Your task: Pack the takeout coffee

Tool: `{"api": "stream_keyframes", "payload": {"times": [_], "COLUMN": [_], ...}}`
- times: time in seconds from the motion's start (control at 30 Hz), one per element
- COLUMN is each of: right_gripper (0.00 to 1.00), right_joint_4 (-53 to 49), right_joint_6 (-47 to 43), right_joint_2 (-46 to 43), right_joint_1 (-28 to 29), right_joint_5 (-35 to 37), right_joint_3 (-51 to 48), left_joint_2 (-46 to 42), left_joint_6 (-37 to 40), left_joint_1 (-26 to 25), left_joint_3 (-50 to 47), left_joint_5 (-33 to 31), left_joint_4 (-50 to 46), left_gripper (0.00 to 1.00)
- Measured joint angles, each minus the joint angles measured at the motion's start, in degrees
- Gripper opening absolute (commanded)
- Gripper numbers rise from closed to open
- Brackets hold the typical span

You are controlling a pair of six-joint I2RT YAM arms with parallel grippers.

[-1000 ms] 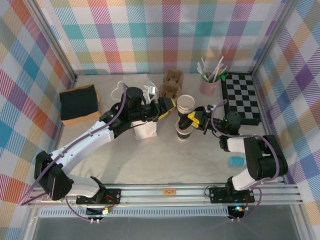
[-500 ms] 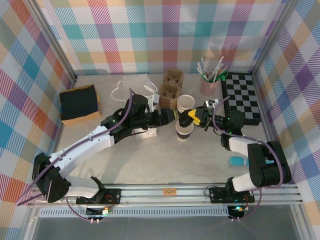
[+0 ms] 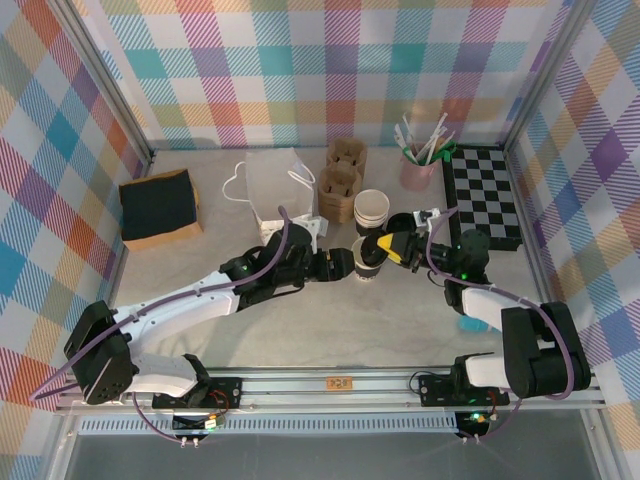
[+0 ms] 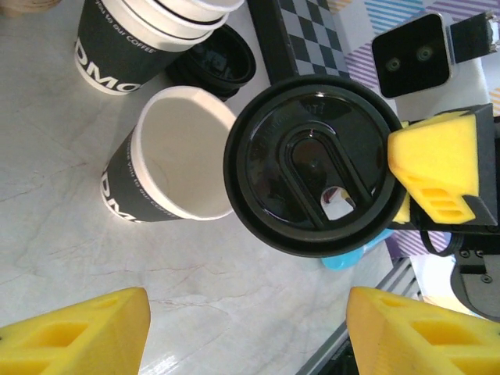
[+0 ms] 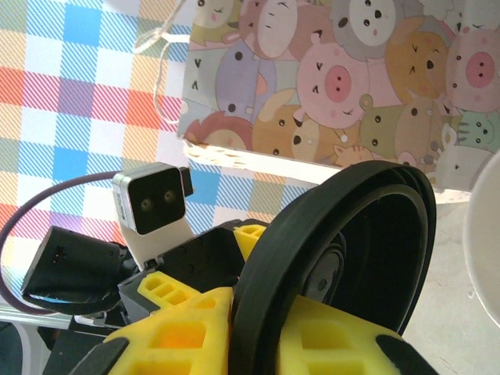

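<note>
Broadly, the table [image 3: 300,330] carries the clutter along its far half. Seen from above, the white paper bag [image 3: 275,185] stands at about 10 o'clock from the open cup. The chessboard [image 3: 483,195] lies out at 2 o'clock, and the cardboard cup carrier [image 3: 340,180] is just past 11 o'clock, beside the bag. The stack of lidless cups [image 3: 371,210] stands at 12 o'clock, close behind the cup.

The takeout coffee is not yet whole. Its cup [image 4: 180,160] stands upright near the middle of the table, mouth bare. Its black lid [image 4: 312,164] is in the air at the cup's 3 o'clock side, overlapping the rim in the left wrist view but not seated on it. A second, loose lid [image 4: 211,62] lies by the foot of the stack.

The right gripper [image 3: 388,246] comes in from 3 o'clock with its yellow fingers [image 5: 180,336] pinching the lid's edge, one on each face. The left gripper [image 3: 338,262] waits at 9 o'clock with its fingers spread wide. It touches nothing, and the cup is just ahead of the gap.

I judge the step in hand to be lidding the cup, with bagging to follow. The next move calls for bringing the lid level and centred over the rim, then pressing it down evenly. The left fingers would likely need to close gently on the cup wall to steady it. A tilted lid could catch one side of the rim and tip the cup.
</note>
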Motion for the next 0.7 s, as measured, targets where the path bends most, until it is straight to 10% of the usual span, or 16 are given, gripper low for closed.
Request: {"api": "stream_keyframes", "payload": {"times": [0.7], "right_gripper": [0.17], "right_joint_4": [11.2], "right_joint_6": [1.7], "right_joint_2": [10.9], "right_joint_1": [2.9], "right_joint_5": [1.3], "right_joint_3": [2.4], "left_joint_2": [-0.1], "left_joint_6": [-0.5], "left_joint_1": [-0.5], "left_joint_3": [-3.8], "left_joint_5": [-3.8], "left_joint_4": [3.4], "left_gripper": [0.66]}}
